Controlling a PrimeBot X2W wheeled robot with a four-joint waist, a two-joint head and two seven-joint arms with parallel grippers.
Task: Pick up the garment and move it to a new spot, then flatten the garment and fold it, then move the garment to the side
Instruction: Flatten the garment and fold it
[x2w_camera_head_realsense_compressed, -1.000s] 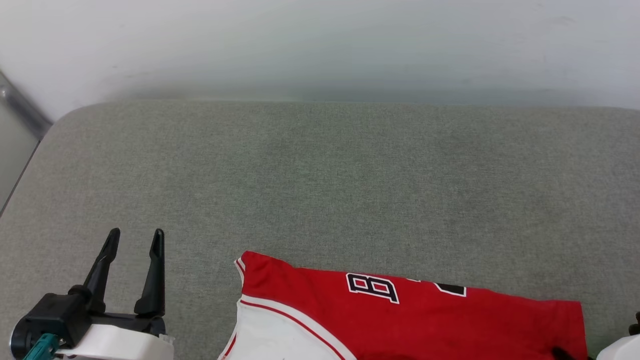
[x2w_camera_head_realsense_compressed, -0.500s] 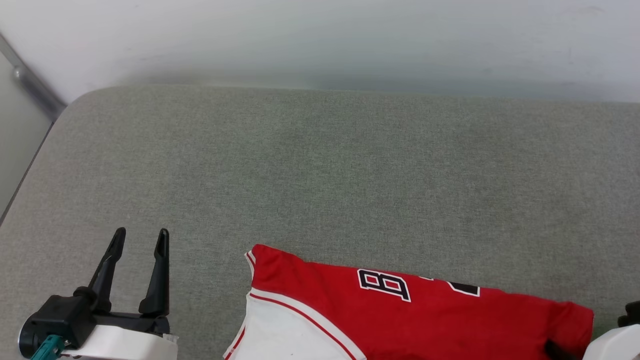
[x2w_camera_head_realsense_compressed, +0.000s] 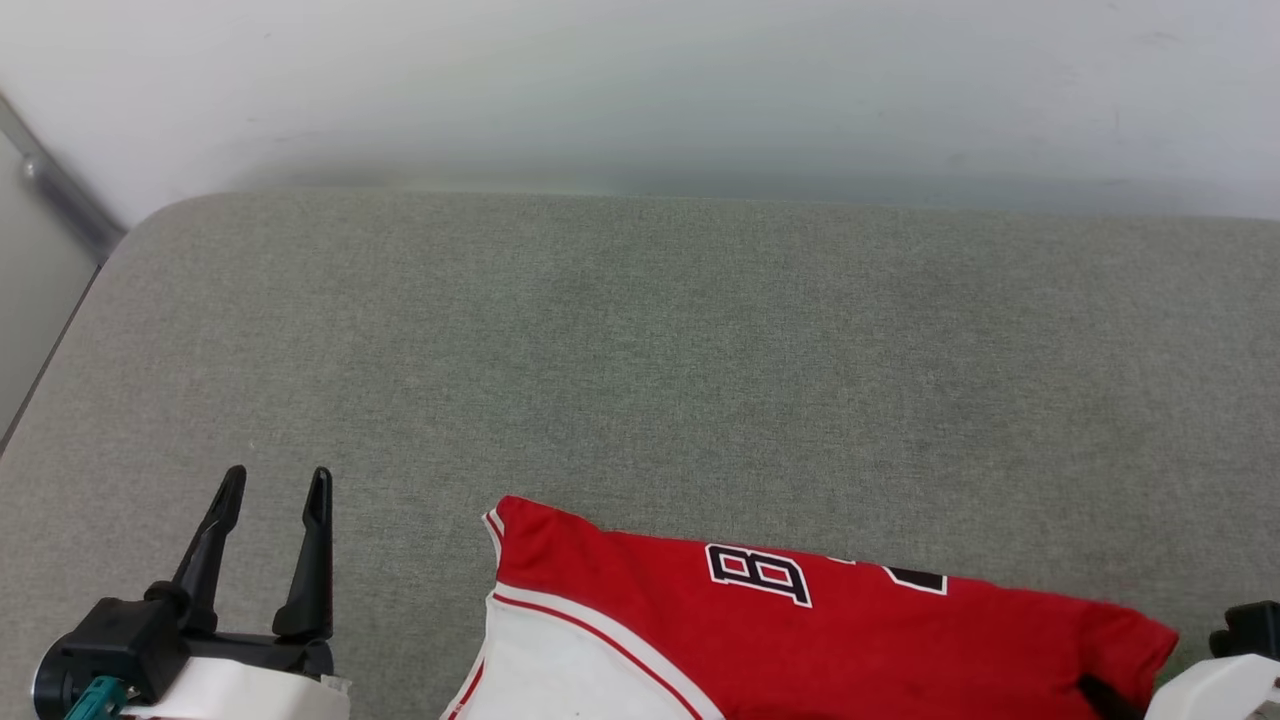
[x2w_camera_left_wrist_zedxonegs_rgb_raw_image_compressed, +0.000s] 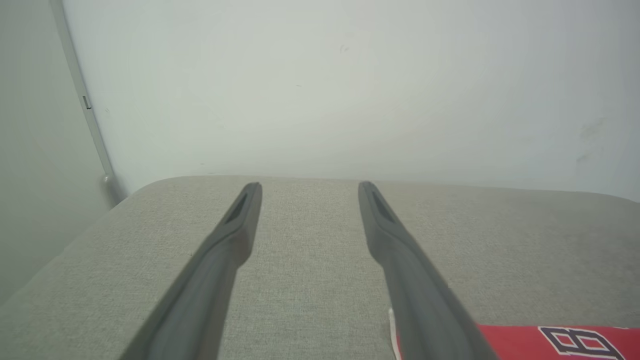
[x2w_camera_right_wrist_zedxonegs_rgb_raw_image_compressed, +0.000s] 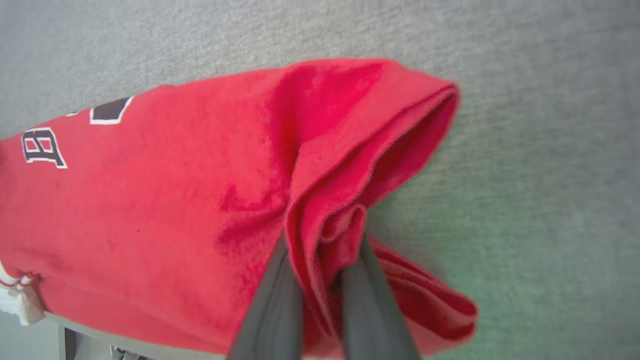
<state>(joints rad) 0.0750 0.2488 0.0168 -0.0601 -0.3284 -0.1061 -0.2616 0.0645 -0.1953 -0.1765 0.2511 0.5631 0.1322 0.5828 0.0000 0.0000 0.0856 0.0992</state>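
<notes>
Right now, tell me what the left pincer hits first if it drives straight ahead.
Probably the white wall beyond the grey cushion; depth unclear. The left pincer points clear of the red jersey.

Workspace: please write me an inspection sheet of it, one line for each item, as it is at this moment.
Surface: grey fabric cushion, flat, no stains seen.
Job's things: red garment with white sleeve lies at the near edge; its right end is bunched and lifted.
Clutter: nothing seen.
Hands: left hand open, above bare cushion, apart from the garment; right hand shut on a fold of the garment's right end.
Cables: no loose cable seen; teal fitting at the left wrist.
Surroundings: pale wall behind; metal strip at far left.
</notes>
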